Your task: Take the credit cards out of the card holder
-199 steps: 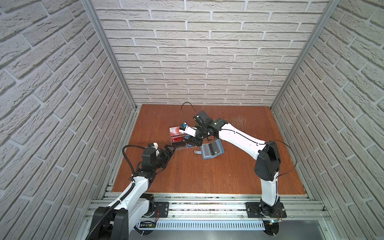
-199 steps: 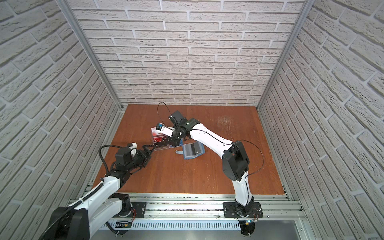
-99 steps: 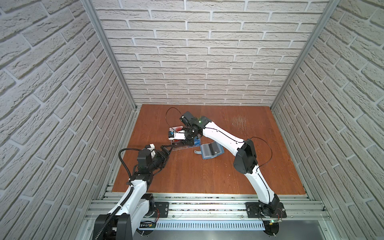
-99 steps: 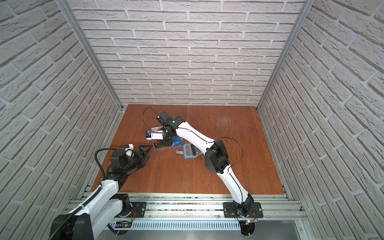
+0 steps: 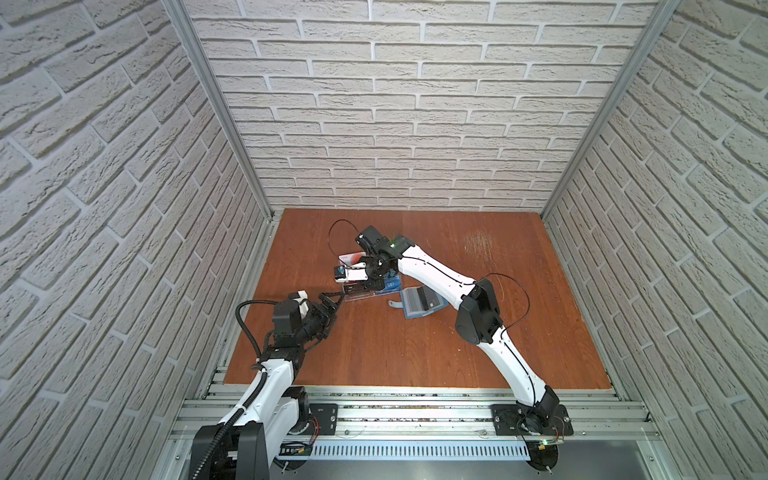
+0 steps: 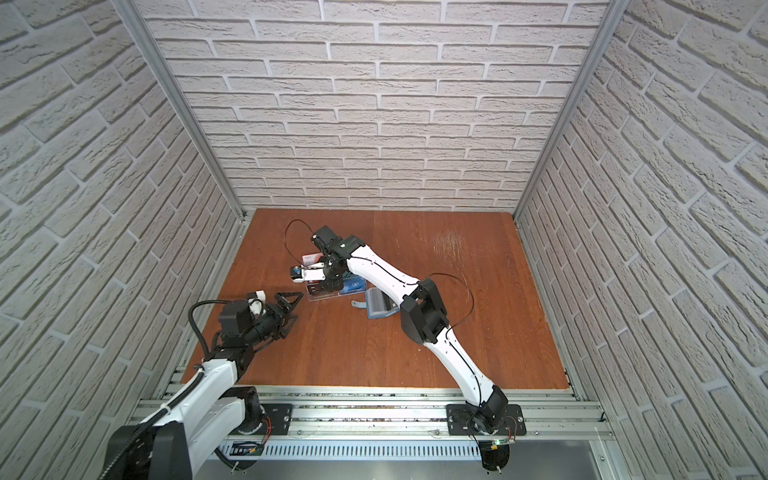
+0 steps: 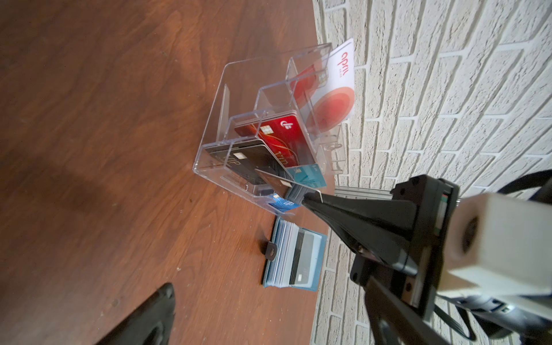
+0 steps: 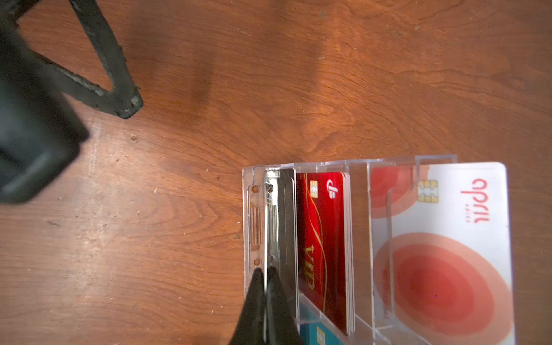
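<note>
The jaws of the right gripper [image 8: 265,277] are pressed together on the edge of a thin greyish credit card [image 7: 272,181], which it holds edge-down at the front slot of the clear rack [image 7: 221,119], just over a black card [image 7: 239,161] standing there. The jaws of the left gripper [image 6: 294,309] are spread wide with nothing between them, low over the wooden table [image 5: 415,365], near the rack's front corner but not touching it. From where I stand the card holder [image 5: 419,303] lies open and flat on the table just to the right of the rack, its short strap tab poking out to the left. In the left wrist view a stack of credit cards [image 7: 283,257] sits inside it, with a dark stripe across the top one. Behind the black card the rack holds a red card [image 8: 322,239] with gold lettering, then a white card with a big red circle [image 8: 448,254] at the back. A teal card [image 7: 309,177] stands in the compartment beside the red card.
</note>
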`<state>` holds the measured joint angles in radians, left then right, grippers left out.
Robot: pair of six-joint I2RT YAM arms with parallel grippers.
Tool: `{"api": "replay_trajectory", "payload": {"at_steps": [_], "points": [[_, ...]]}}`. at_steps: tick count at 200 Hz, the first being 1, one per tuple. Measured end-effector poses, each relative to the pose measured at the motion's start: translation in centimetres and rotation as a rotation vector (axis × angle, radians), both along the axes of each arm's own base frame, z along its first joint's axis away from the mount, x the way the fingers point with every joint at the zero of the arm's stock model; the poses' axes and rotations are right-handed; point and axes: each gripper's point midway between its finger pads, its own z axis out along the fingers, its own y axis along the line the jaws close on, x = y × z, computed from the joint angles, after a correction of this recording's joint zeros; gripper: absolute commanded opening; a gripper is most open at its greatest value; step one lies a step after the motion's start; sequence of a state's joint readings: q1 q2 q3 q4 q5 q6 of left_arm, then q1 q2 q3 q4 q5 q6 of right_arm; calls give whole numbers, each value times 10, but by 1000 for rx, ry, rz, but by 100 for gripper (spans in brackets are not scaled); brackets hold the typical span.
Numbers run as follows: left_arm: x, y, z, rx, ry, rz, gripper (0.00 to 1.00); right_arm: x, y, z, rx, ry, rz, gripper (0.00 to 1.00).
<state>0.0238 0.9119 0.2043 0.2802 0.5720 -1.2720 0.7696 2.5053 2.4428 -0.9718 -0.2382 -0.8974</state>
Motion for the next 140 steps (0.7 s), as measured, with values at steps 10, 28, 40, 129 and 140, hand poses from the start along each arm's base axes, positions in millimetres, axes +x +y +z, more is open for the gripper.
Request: {"api": "replay_trajectory", "payload": {"at_steps": [10, 28, 40, 129, 140], "points": [[0, 0, -2, -1, 9, 1, 98, 2, 1, -2, -1, -4, 4, 5], [0, 1, -7, 1, 23, 1, 98, 5, 4, -6, 0, -15, 13, 5], [1, 1, -9, 1, 30, 2, 98, 8, 5, -6, 2, -24, 17, 5], [3, 5, -16, 7, 43, 10, 98, 11, 7, -9, 2, -37, 24, 5], [3, 5, -17, 6, 44, 9, 98, 11, 6, -13, -3, -35, 22, 5]]}}
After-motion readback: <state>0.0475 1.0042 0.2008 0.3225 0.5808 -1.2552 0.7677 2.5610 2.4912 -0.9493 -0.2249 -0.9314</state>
